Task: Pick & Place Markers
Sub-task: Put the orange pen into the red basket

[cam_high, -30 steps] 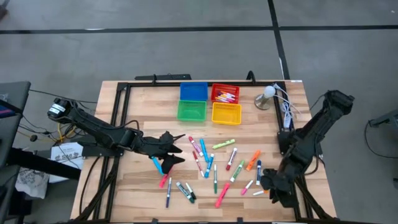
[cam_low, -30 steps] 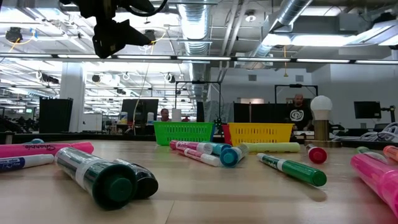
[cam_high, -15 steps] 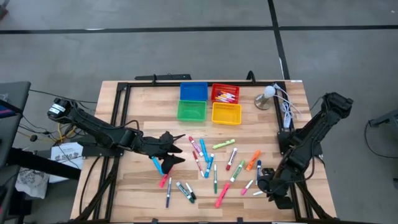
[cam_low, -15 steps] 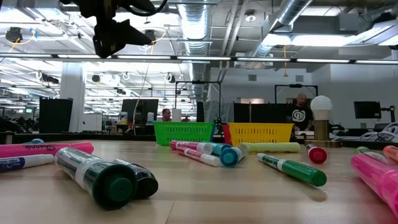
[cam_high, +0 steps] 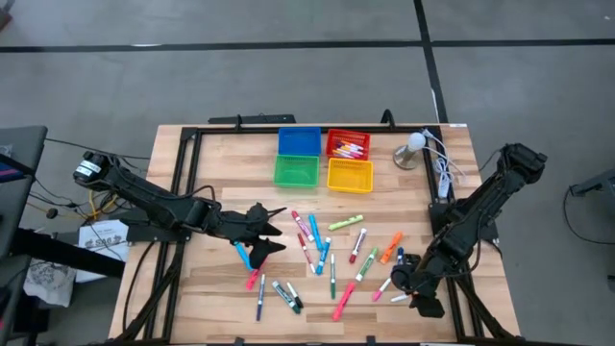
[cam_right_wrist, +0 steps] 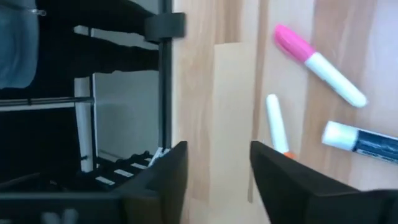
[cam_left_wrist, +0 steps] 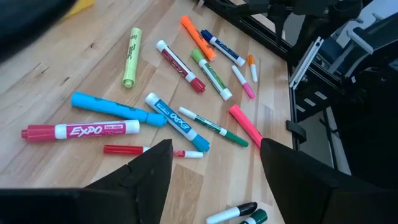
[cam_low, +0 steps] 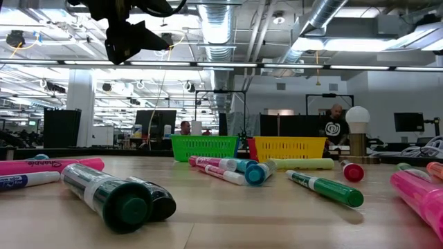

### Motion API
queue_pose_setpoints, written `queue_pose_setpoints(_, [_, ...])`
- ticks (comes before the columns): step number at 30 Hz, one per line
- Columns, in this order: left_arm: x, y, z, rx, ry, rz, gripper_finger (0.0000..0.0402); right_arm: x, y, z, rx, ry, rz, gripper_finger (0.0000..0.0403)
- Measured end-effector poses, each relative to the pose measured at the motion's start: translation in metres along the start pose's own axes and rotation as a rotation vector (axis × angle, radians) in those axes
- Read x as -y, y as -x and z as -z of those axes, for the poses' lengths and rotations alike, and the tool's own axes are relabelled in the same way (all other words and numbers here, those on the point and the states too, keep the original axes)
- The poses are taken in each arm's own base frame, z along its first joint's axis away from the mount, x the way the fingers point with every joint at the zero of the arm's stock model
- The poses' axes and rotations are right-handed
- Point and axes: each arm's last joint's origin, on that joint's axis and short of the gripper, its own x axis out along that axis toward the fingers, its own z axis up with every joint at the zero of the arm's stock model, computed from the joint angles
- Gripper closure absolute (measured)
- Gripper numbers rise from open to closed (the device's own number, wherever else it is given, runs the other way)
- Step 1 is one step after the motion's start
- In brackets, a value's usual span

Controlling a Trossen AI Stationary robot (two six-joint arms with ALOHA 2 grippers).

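Many markers (cam_high: 332,252) lie flat and scattered over the middle and right of the wooden table. My right gripper (cam_high: 400,280) hangs low over the near right corner, slanting down. In its wrist view the fingers (cam_right_wrist: 217,180) stand open over bare wood. Just beyond them lie a small orange-tipped marker (cam_right_wrist: 277,124), a pink-capped white marker (cam_right_wrist: 320,65) and a dark blue marker (cam_right_wrist: 364,142). My left gripper (cam_high: 274,234) waits open above the left part of the marker spread. Its fingers (cam_left_wrist: 214,177) are held clear above a thin red marker (cam_left_wrist: 152,150).
Blue (cam_high: 299,140), red (cam_high: 348,144), green (cam_high: 295,171) and yellow (cam_high: 350,175) bins stand at the far middle; the red one holds markers. A white-bulbed lamp (cam_high: 413,144) and cables (cam_high: 442,173) sit at the far right. A black frame rail (cam_right_wrist: 165,93) runs along the right edge.
My right gripper has swung a little toward the table's left, nearer the markers at the near right, and tipped further downward. The left arm and the markers have stayed where they were.
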Motion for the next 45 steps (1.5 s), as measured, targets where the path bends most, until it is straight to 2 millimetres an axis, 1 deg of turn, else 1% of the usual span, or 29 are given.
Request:
queue_pose_setpoints(4, [0.000, 0.000, 0.000, 0.000, 0.000, 0.000, 0.0160, -0.003, -0.001, -0.001, 0.054, -0.040, 0.008, 0.0179])
queue_pose_setpoints(8, [0.000, 0.000, 0.000, 0.000, -0.001, 0.000, 0.0160, -0.013, -0.003, 0.005, 0.117, -0.004, 0.008, 0.0156])
queue_pose_setpoints(12, [0.000, 0.000, 0.000, -0.001, -0.001, 0.000, 0.0160, -0.022, -0.005, 0.017, 0.093, 0.084, -0.002, 0.0153])
queue_pose_setpoints(17, [0.000, 0.000, 0.000, -0.001, -0.020, -0.001, 0.0160, -0.029, -0.007, 0.027, 0.073, 0.126, -0.022, 0.0153])
queue_pose_setpoints(25, [0.000, 0.000, 0.000, -0.001, -0.020, 0.000, 0.0160, -0.036, -0.007, 0.027, 0.096, 0.067, -0.080, 0.0153])
queue_pose_setpoints(28, [0.000, 0.000, 0.000, -0.001, -0.020, -0.001, 0.0160, -0.034, -0.007, 0.026, 0.121, 0.028, -0.043, 0.0153])
queue_pose_setpoints(31, [0.000, 0.000, 0.000, -0.001, -0.020, -0.001, 0.0160, -0.024, -0.011, 0.025, 0.139, -0.011, 0.065, 0.0153])
queue_pose_setpoints(33, [0.000, 0.000, 0.000, -0.001, -0.020, -0.001, 0.0160, -0.017, -0.015, 0.024, 0.110, -0.029, 0.131, 0.0153])
queue_pose_setpoints(37, [0.000, 0.000, 0.000, -0.001, -0.020, -0.001, 0.0160, -0.008, -0.029, 0.024, 0.029, -0.034, 0.207, 0.0153])
queue_pose_setpoints(45, [0.000, 0.000, 0.000, -0.001, -0.020, -0.001, 0.0160, 0.000, -0.059, 0.029, -0.103, -0.028, 0.274, 0.0153])
